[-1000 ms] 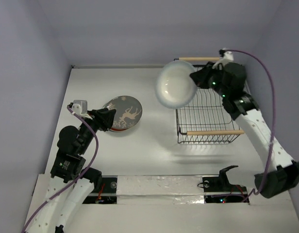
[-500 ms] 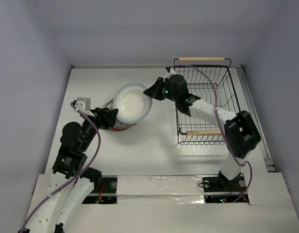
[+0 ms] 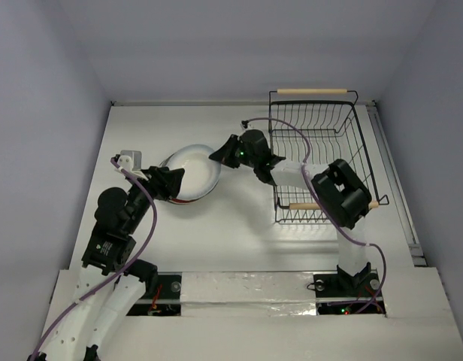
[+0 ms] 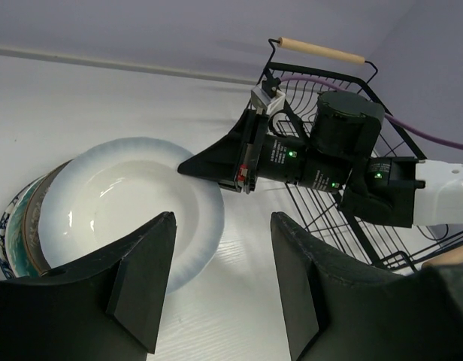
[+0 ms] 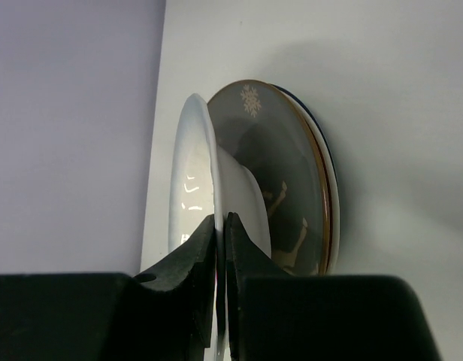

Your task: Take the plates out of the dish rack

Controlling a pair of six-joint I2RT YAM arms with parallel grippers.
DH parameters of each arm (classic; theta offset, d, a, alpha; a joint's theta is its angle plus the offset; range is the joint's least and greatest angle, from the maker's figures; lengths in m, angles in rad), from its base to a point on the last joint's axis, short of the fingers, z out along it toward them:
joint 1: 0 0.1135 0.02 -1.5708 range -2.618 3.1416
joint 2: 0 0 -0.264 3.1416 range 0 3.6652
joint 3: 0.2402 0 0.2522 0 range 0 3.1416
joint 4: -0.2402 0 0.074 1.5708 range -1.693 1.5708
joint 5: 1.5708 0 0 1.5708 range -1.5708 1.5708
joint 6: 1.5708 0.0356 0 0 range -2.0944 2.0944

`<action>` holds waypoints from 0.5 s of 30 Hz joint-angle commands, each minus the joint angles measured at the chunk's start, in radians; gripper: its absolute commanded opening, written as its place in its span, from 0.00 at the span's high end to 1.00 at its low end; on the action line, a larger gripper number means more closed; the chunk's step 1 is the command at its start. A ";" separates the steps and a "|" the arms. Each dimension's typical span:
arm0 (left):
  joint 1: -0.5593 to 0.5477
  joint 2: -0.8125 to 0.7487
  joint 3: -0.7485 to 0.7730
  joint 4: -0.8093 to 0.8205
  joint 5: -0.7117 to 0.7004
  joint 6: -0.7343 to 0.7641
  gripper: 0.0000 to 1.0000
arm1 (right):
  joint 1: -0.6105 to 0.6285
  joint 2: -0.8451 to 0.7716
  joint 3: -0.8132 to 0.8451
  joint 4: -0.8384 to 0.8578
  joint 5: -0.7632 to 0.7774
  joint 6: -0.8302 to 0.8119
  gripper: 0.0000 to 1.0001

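Observation:
My right gripper is shut on the rim of a plain white plate and holds it just over the stack of plates left of centre. In the right wrist view its jaws pinch the white rim, tilted against the grey-brown plate that tops the stack. My left gripper is open and empty beside the stack's left edge. In its view the white plate covers the stack. The black wire dish rack at right shows no plates.
The rack's wooden handles lie at its far and near ends. The right arm stretches across the rack's near left corner. Walls close the table at left and back.
My right gripper carried the white plate from above the rack leftward and down onto the stack. The left arm has barely moved.

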 commanded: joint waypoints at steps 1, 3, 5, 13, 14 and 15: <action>0.007 0.005 0.026 0.043 0.014 0.011 0.50 | -0.001 -0.012 0.073 0.249 -0.004 0.099 1.00; 0.007 0.005 0.026 0.045 0.015 0.011 0.50 | 0.008 0.005 0.068 0.249 -0.004 0.110 0.99; 0.007 0.005 0.026 0.045 0.015 0.011 0.50 | 0.017 0.017 0.071 0.242 -0.007 0.107 0.92; 0.007 0.005 0.026 0.043 0.015 0.011 0.50 | 0.051 0.067 0.120 0.125 0.007 0.069 0.74; 0.007 0.005 0.024 0.043 0.014 0.011 0.50 | 0.060 0.068 0.122 0.116 0.009 0.060 0.71; 0.007 0.004 0.024 0.043 0.014 0.011 0.50 | 0.060 0.067 0.122 0.098 0.013 0.053 0.64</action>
